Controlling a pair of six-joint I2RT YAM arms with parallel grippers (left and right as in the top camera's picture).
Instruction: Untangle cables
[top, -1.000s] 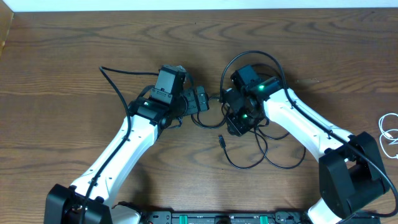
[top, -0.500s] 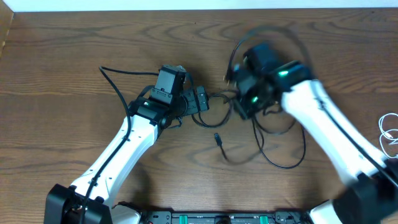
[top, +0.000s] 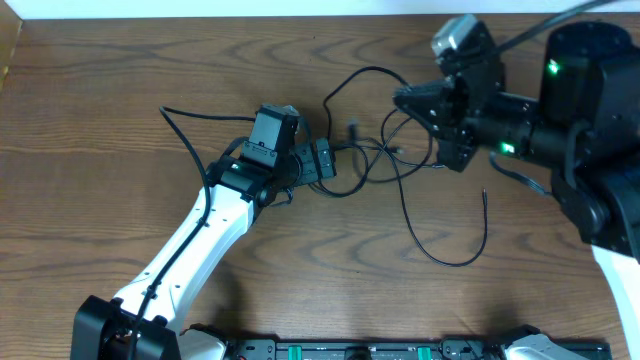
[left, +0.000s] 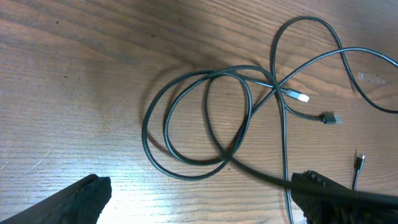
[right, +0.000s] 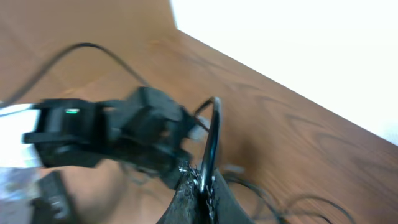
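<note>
My right gripper (right: 202, 177), pinching one black cable (right: 212, 124), has lifted high and pulled the cables (top: 375, 160) below it looser; the left gripper (top: 322, 160) stays spread.

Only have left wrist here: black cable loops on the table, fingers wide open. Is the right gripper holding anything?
Observer: Yes. In the right wrist view the right gripper is shut on a black cable that stands up from between its fingers.
Operator: Where is that arm relative to the tangle?
Observer: Overhead, it sits high over the far right of the table, and black cables stretch from it toward the left gripper.
</note>
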